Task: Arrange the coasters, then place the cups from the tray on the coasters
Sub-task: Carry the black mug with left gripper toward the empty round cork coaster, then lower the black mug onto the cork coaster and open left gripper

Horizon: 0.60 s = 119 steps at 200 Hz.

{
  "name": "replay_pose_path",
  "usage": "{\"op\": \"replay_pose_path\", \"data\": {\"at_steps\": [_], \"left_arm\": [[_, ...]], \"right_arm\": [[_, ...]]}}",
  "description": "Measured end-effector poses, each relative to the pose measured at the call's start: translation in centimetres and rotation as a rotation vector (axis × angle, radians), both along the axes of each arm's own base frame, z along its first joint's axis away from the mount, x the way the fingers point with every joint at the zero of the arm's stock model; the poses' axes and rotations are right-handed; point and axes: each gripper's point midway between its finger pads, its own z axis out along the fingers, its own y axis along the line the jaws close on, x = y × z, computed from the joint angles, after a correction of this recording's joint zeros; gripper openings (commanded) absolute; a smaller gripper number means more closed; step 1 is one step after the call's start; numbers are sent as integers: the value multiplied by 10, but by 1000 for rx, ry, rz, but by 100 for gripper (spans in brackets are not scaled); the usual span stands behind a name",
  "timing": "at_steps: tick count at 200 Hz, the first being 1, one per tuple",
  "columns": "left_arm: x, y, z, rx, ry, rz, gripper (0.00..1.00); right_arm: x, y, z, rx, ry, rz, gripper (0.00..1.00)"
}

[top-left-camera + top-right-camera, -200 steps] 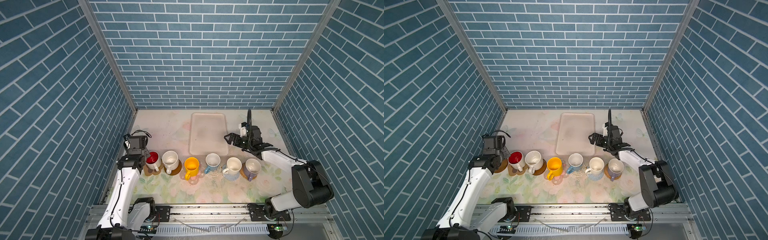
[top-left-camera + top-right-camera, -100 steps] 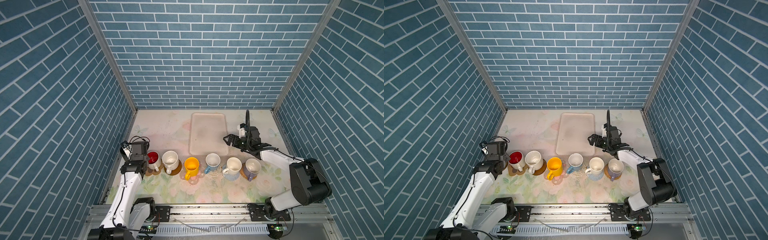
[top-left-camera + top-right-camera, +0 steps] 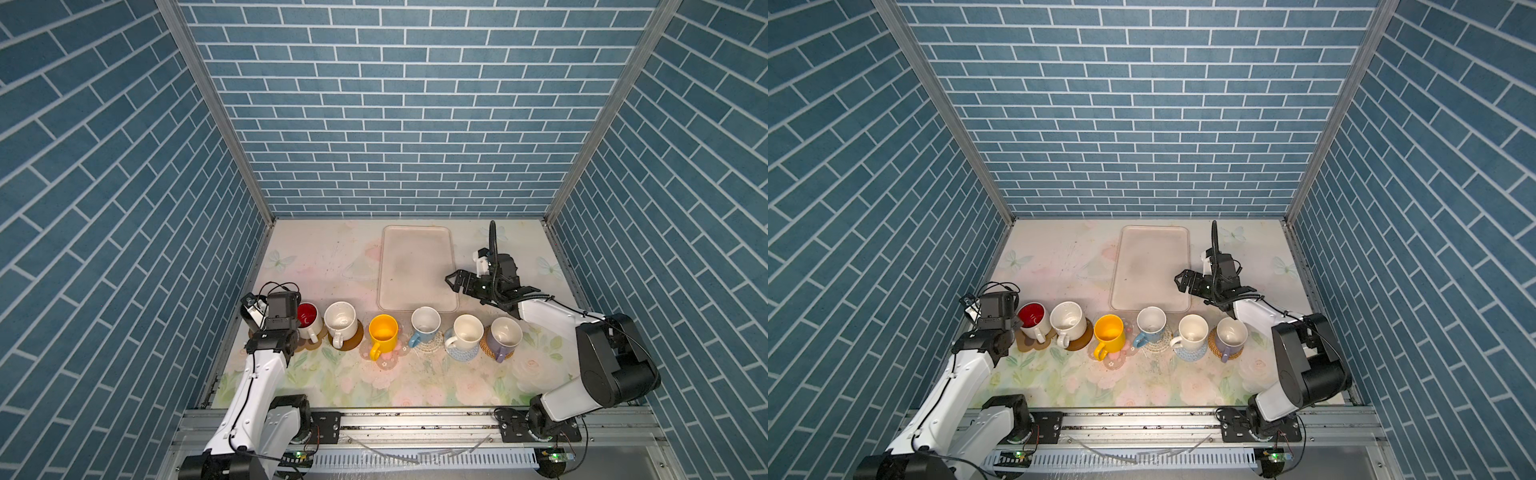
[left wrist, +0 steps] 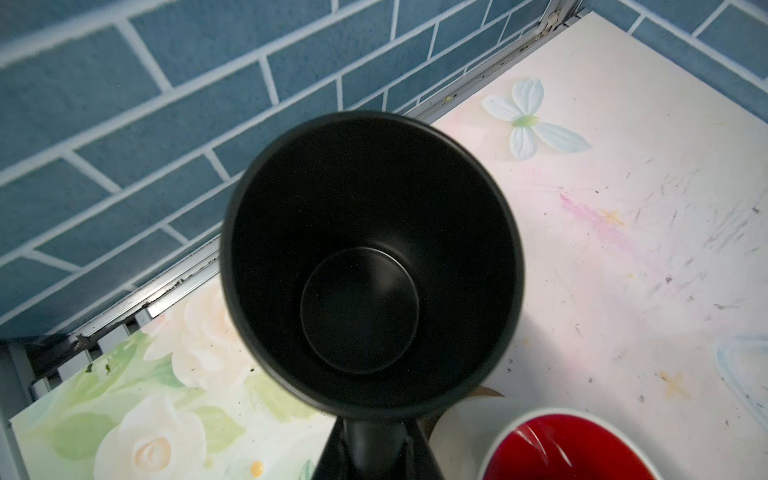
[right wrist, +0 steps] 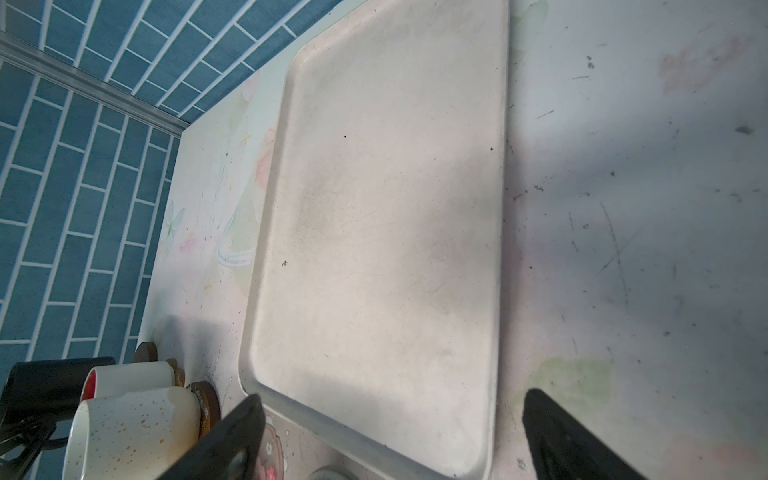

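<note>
Black mug [image 4: 370,257] lower beside wall [image 4: 124,124], in left jaws; right jaws wide at tray [image 3: 380,270] edge.

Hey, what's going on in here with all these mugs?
Two robot arms are setting mugs from a tray onto coasters. The tray is bare, and six mugs stand in a row on coasters, from the red-lined mug to the lavender mug. The left gripper is shut on the black mug by its handle, at the row's left end. The right gripper hangs open by the tray's edge.
</note>
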Motion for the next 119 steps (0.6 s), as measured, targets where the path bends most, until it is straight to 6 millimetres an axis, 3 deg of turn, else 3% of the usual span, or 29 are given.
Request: {"op": "replay_pose_path", "data": {"at_steps": [23,119], "left_arm": [[-4,0,-8,-5,16,4,0],[7,0,-12,-3,-8,-1,0]], "right_arm": [[0,0,-1,-1,1,0,97],[-1,-1,-3,-4,11,0,97]]}}
